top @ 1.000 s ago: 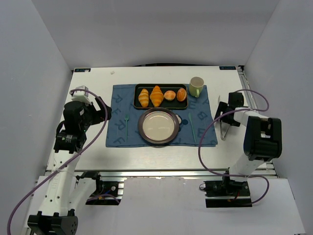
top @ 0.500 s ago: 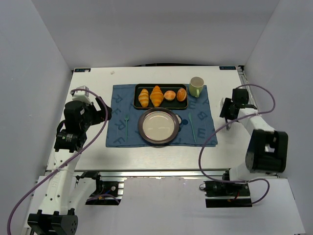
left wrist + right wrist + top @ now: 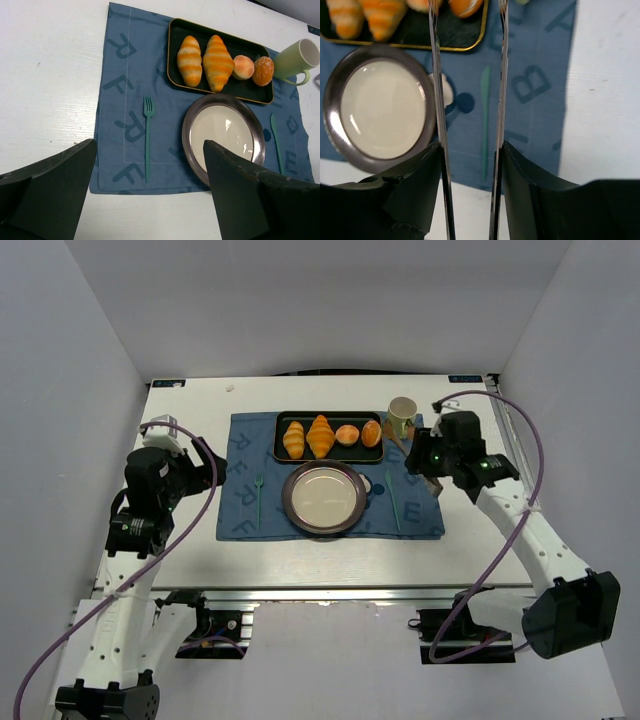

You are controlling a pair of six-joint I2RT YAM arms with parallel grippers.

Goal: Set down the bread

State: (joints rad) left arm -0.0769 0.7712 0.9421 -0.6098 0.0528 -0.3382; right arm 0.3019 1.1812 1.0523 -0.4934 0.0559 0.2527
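Observation:
The bread is two small glossy buns (image 3: 347, 435) (image 3: 371, 433) at the right end of a black tray (image 3: 278, 424), beside two croissants (image 3: 307, 438). In the left wrist view the buns (image 3: 243, 67) (image 3: 263, 71) lie past the plate (image 3: 187, 131). My right gripper (image 3: 425, 455) is shut on metal tongs (image 3: 436, 75) whose two blades run forward over the placemat; their tips reach the tray's right end, near one bun (image 3: 465, 6). My left gripper (image 3: 150, 145) stands open and empty over the table's left side.
A round brown-rimmed plate (image 3: 290, 497) sits on the blue placemat (image 3: 238, 510) in front of the tray. A green fork (image 3: 258, 498) lies left of it and a green knife (image 3: 392, 498) right of it. A pale green mug (image 3: 402, 416) stands next to the tray's right end.
My right gripper has closed on the tongs at the table's right side and swung left with them to the tray's right end. The left arm has barely moved.

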